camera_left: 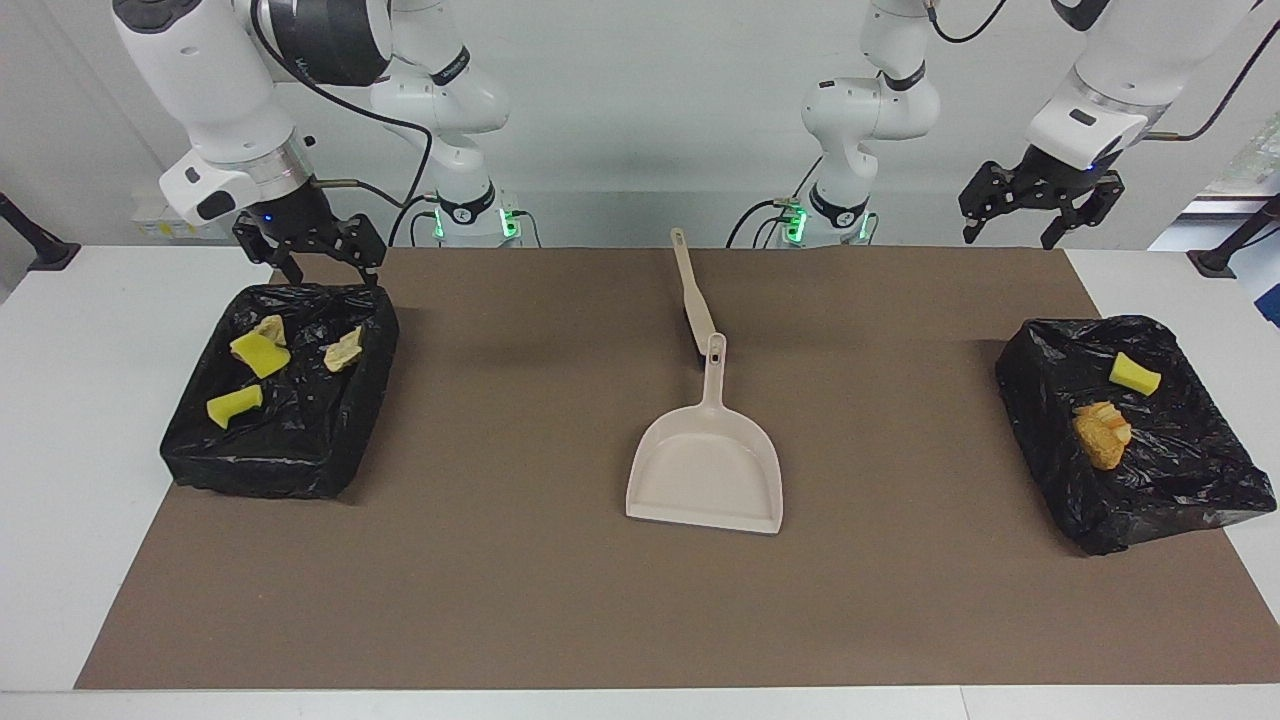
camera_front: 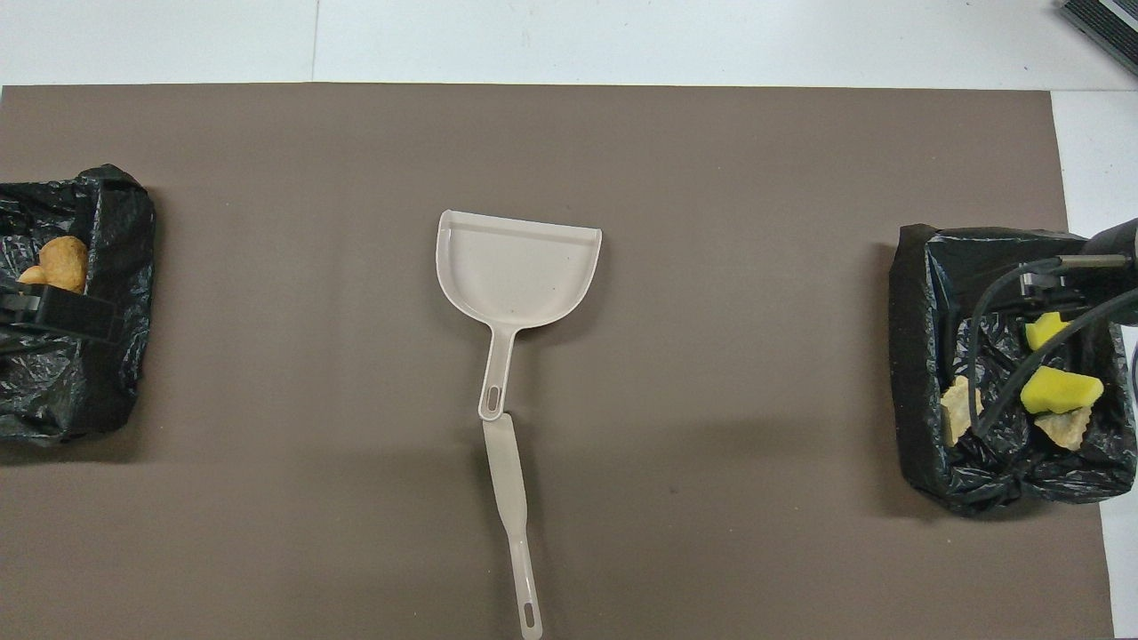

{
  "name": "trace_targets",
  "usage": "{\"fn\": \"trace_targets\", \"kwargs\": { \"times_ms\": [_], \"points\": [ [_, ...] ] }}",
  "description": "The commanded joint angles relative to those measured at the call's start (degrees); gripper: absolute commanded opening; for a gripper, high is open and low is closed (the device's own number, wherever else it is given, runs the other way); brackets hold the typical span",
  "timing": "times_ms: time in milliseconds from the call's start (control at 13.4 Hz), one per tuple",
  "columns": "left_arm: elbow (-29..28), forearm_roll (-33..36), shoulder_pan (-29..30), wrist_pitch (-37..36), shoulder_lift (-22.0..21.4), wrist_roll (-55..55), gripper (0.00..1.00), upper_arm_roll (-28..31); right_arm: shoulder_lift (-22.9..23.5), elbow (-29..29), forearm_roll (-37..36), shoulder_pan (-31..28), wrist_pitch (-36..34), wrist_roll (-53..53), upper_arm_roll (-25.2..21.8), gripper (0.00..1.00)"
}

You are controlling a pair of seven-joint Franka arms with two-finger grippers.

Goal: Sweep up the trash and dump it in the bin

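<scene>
A beige dustpan [camera_left: 705, 470] lies flat mid-mat, its handle toward the robots; it also shows in the overhead view [camera_front: 518, 267]. A beige brush [camera_left: 692, 295] lies nearer to the robots, its tip touching the dustpan handle. Two bins lined with black bags stand at the mat's ends. The bin at the right arm's end [camera_left: 260, 470] holds yellow sponges [camera_left: 259, 353] and beige scraps [camera_left: 343, 350]. The bin at the left arm's end [camera_left: 1150, 510] holds a yellow sponge [camera_left: 1134, 373] and an orange lump [camera_left: 1102, 433]. My right gripper [camera_left: 325, 262] is open and empty over its bin's near rim. My left gripper [camera_left: 1015, 230] is open and empty, raised over its bin.
The brown mat [camera_left: 500, 560] covers most of the white table [camera_left: 70, 450]. No loose trash shows on the mat. Cables hang from the right arm over its bin [camera_front: 916, 356].
</scene>
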Motion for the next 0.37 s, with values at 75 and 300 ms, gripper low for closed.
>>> {"fn": "trace_targets", "kwargs": {
  "times_ms": [75,300],
  "points": [
    [0.63,-0.52,0.09,0.05,-0.12,-0.68,1.0,0.47,-0.12,0.22,-0.12,0.12,0.49,0.72,-0.01,1.0],
    [0.37,-0.61,0.09,-0.12,-0.38,-0.77,1.0,0.47,-0.12,0.22,-0.12,0.12,0.49,0.72,-0.1,1.0]
  ]
}}
